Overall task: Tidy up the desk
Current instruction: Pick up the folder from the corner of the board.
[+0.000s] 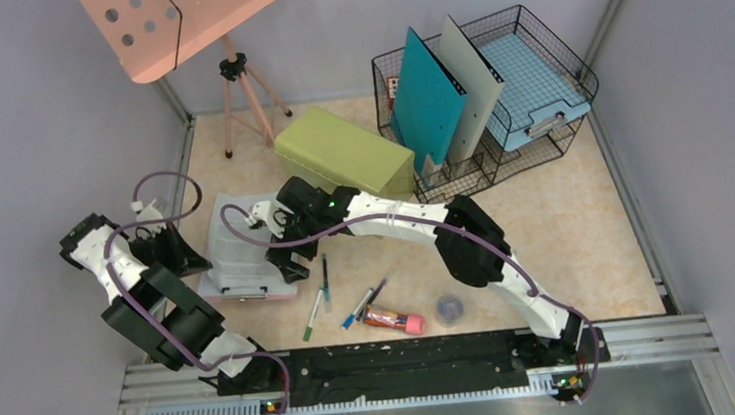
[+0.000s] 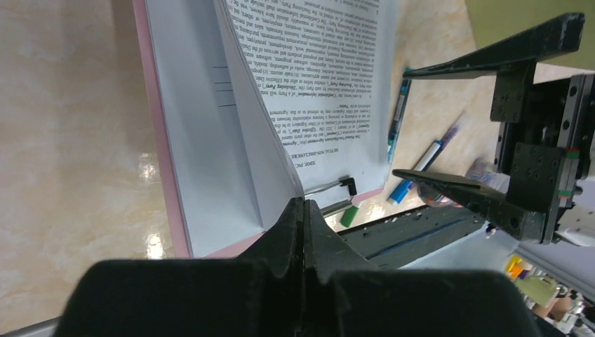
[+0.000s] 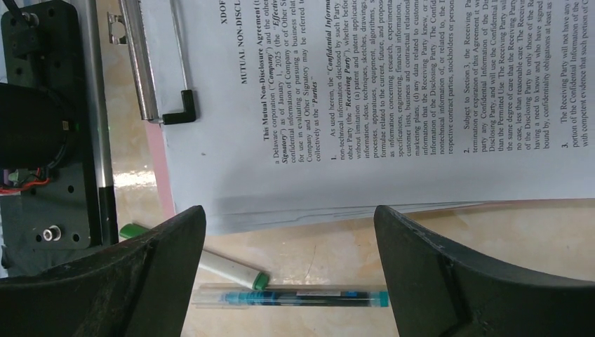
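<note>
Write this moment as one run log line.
left hand: shut on printed sheet; right hand: open above its edge; pens: loose on desk

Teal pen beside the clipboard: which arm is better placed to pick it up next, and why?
Right. The right gripper hangs open directly over the teal pen; the left gripper is shut at the edge of the clipboard.

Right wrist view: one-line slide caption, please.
Open right pincer over the edge of the printed agreement, with a teal pen and green-capped marker on the desk.
</note>
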You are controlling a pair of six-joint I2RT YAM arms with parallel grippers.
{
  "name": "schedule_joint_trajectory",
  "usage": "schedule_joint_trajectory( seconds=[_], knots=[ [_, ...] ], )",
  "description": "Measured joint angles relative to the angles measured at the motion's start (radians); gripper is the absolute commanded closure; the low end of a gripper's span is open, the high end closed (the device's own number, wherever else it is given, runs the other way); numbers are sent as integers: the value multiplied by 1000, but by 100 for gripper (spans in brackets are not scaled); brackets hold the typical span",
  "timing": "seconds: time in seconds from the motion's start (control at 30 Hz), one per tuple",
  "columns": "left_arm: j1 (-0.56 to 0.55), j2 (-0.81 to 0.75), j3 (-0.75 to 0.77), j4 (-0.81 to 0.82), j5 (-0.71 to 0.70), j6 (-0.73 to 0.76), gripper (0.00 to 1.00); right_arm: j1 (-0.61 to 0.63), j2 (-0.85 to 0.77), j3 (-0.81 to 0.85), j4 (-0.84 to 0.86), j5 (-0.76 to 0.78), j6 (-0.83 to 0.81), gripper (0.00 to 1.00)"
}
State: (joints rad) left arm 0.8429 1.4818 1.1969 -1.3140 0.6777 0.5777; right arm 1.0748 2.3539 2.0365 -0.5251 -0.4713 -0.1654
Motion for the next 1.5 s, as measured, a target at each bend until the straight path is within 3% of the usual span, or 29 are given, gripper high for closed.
schedule_joint_trajectory(
  seconds=[0.37, 0.6, 0.97, 1.0, 1.17, 1.23, 1.5],
  knots=[
    [0, -1, 50, -33, 47, -103, 100, 24, -183, -121, 36, 61, -82, 11],
    [0, -5, 88, -49, 74, -144, 100, 41, -318, -281, 118, 93, -105, 12],
    [0, -5, 106, -49, 80, -166, 100, 95, -329, -368, 184, 214, -166, 13],
    [0, -5, 106, -45, 73, -166, 97, 97, -329, -373, 196, 219, -167, 13],
    [0, 3, 95, 4, -6, -165, 53, 101, -325, -394, 214, 241, -174, 12],
    [0, 4, 68, 46, -58, -161, 42, 102, -315, -393, 226, 248, -175, 12],
    [0, 24, -111, 217, -241, -124, 35, 103, -236, -365, 216, 268, -175, 12]
  ],
)
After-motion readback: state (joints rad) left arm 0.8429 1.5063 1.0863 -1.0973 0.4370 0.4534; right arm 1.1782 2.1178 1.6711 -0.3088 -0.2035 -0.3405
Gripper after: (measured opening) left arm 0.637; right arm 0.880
